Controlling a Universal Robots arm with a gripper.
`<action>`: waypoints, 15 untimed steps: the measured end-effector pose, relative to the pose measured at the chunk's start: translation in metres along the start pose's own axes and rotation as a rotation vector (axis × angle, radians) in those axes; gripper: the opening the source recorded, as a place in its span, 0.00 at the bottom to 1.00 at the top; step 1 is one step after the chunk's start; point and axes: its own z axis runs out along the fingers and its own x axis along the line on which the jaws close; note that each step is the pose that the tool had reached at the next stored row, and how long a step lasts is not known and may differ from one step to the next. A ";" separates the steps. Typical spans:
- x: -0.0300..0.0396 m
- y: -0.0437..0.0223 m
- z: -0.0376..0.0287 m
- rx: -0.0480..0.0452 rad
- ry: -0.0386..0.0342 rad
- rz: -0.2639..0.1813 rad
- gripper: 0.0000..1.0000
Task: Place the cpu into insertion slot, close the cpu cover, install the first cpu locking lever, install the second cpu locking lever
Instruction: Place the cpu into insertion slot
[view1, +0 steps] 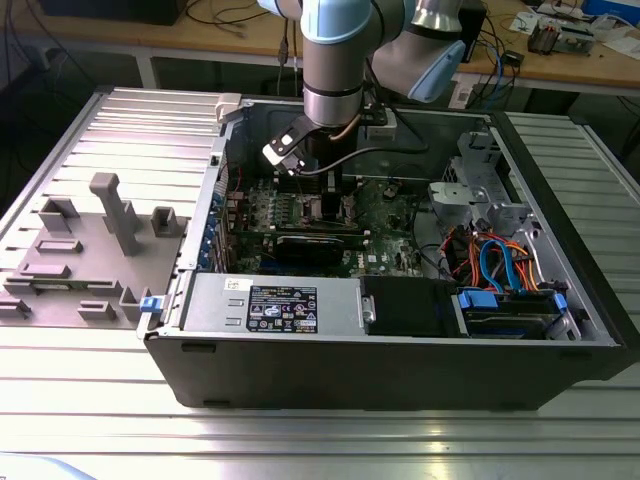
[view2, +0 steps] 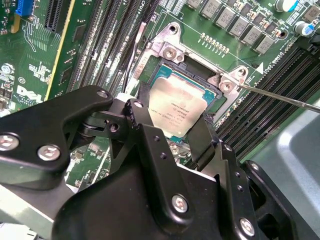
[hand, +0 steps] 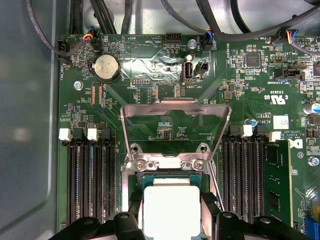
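In both wrist views the silver-topped cpu (view2: 178, 109) (hand: 171, 212) sits between my two black fingers, level with the insertion slot (view2: 196, 76) (hand: 171, 176). My gripper (view2: 175, 114) (hand: 171, 205) is shut on the cpu, one finger against each opposite edge. Whether the chip rests fully in the recess I cannot tell. The cpu cover (hand: 175, 107) stands flipped open beyond the slot, its cut-out showing green board. A thin locking lever (view2: 282, 98) juts out beside the socket, unlatched. In the exterior view my gripper (view1: 322, 195) reaches down onto the motherboard (view1: 385, 215).
Black memory slots (hand: 90, 185) (hand: 242, 180) flank the socket on both sides. Black cables (hand: 240, 30) run along the case wall past the board. A power supply (view1: 275, 305) and a drive bay with blue and orange cables (view1: 500, 275) fill the case's near side. Grey fixtures (view1: 115, 215) stand outside.
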 end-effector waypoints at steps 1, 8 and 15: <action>0.0000 0.0000 0.0000 0.0000 0.0000 0.000 0.54; 0.0000 0.0000 0.0001 0.0000 0.0000 0.000 0.54; 0.0000 0.0000 0.0003 0.0000 0.0001 0.000 0.67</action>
